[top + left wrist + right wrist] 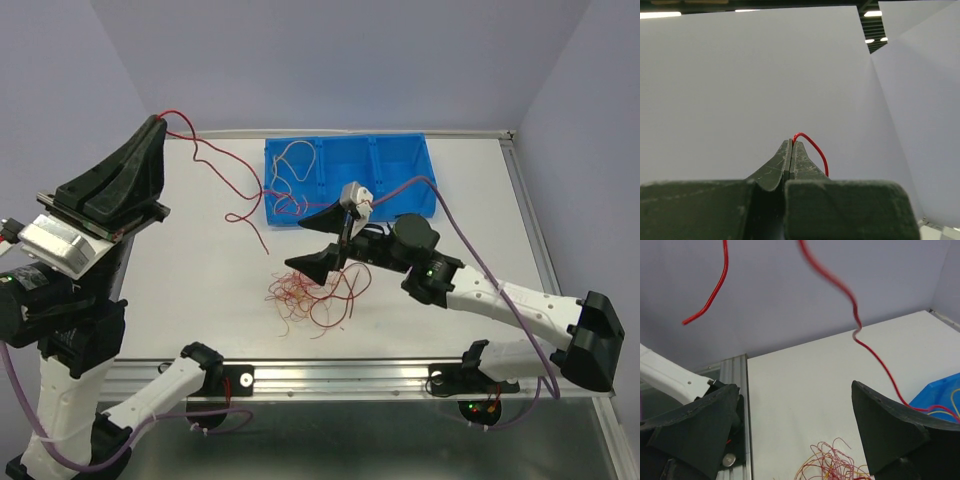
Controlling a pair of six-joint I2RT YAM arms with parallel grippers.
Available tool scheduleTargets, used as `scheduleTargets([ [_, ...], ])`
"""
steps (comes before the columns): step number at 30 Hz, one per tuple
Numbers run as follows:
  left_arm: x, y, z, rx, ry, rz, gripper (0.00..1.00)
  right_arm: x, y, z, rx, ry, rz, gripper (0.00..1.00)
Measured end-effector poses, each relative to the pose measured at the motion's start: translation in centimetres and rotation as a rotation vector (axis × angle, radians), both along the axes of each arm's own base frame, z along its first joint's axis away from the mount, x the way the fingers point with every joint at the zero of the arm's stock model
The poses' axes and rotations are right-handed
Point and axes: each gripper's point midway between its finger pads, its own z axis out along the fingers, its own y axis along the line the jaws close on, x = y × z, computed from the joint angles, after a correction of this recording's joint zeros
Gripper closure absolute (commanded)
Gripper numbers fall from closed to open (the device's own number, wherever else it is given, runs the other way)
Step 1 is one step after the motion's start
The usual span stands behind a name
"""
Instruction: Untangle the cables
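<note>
left gripper [791, 142]: clamps red cable [812, 142] | right gripper [795, 386]: spread near cable tangle [832, 462]

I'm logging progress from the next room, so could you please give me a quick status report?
Left gripper shut on red cable, raised high. Right gripper open over the tangle. Red cable trails toward blue bin.

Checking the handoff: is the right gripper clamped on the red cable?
No, the right gripper stands wide open with nothing pinched in it.
</note>
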Motion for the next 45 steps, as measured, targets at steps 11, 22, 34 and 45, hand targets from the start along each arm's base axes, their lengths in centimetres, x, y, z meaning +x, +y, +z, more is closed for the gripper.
scheduleTargets([
  [11, 4.0, -5.3, -8.5, 0.136, 0.191, -0.161, 1.00, 0.7, -0.3, 2.6, 0.022, -0.102, -0.039, 0.00],
  [22, 4.5, -7.1, -12.5, 0.178, 0.285, -0.253, 1.00, 0.3, 1.2, 4.1, 0.026, -0.102, 0.029, 0.04],
  [34, 3.7, -7.6, -13.3, 0.181, 0.310, -0.312, 1.00, 1.0, 3.7, 2.0, -0.015, -0.040, 0.071, 0.16],
  [45, 4.5, -8.2, -13.5, 0.177, 0.330, -0.330, 1.00, 1.6, 5.3, 0.4, -0.045, 0.003, 0.092, 0.92],
])
